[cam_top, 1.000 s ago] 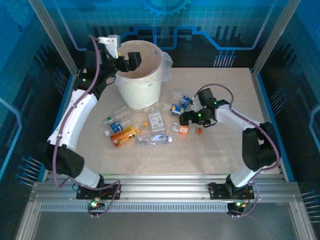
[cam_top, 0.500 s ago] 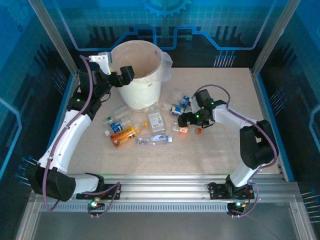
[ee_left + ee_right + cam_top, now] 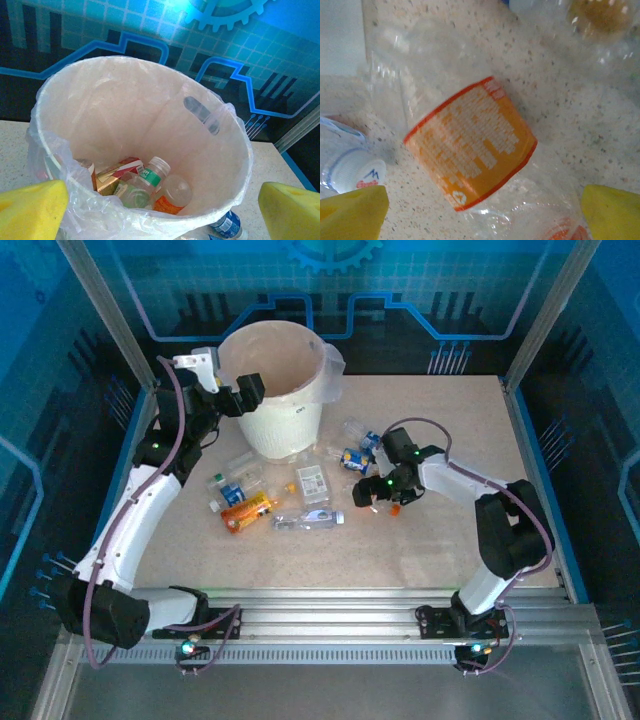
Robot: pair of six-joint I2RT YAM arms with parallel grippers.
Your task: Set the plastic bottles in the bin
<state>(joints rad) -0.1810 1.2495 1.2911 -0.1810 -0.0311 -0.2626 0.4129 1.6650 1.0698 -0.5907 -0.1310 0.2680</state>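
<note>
Top external: right claw [image 3: 363, 497] low, spread, seemingly straddling orange-labelled bottle [image 3: 470, 145].

A clear, orange-labelled bottle [image 3: 470, 145] lies mid-frame on the speckled worktop [image 3: 585, 105]. A white cap [image 3: 356, 171] sits lower left, and yellow fingertips [image 3: 350, 212] fill both lower corners.

Speckled beige table [image 3: 430, 550]; white bin [image 3: 285, 430] w/ bag liner stands on it, far side, left of centre; plastic bottles [image 3: 232, 490] lie loose in front & to right of bin; orange one [image 3: 247, 510] near clear blue-labelled one [image 3: 308, 520]; white-labelled one [image 3: 313, 482] just behind; blue-labelled pair [image 3: 357, 456] nr bin's right; orange-labelled clear bottle [image 3: 470, 150] flat on tabletop, white-capped bottle [image 3: 350, 172] just beside it.
</note>
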